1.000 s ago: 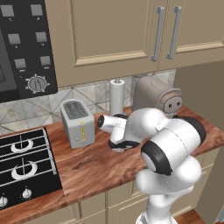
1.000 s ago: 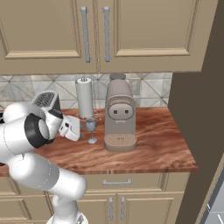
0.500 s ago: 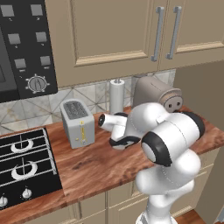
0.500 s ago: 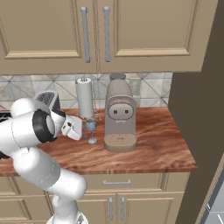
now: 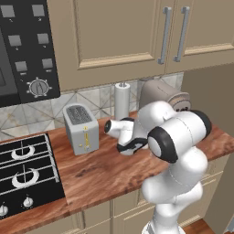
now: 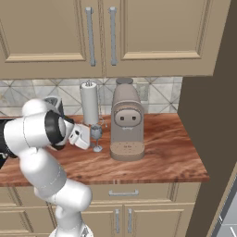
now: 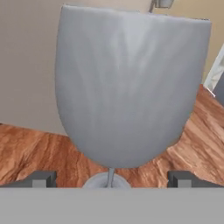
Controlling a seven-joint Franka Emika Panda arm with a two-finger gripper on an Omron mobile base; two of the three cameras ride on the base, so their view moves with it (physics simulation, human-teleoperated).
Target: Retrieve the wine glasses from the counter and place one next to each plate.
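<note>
Right up close, the gripper (image 7: 111,179) stands spread as wide as it goes, one dark tip to each side of the wine glass (image 7: 131,83), whose stem and foot sit between them on the counter (image 7: 39,153). Nothing is pinched yet; the glass stands upright and free. From the right base view the same glass (image 6: 96,134) is just in front of the paper towel roll (image 6: 89,102) and just beside the coffee machine (image 6: 127,119), with the hand right against it.

My worry is the stem: it is thin and the bowl is top-heavy, so if the tips close off-centre or push forward first, the glass could tip toward the roll or the machine. Closing on the rounded bowl instead might let it slip upward out of the grip. The tight spot between roll and machine leaves little room to swing out.

Further off, the toaster (image 5: 81,128) and the stove (image 5: 25,169) sit to the left. No brand, label or writing can be read on anything here
</note>
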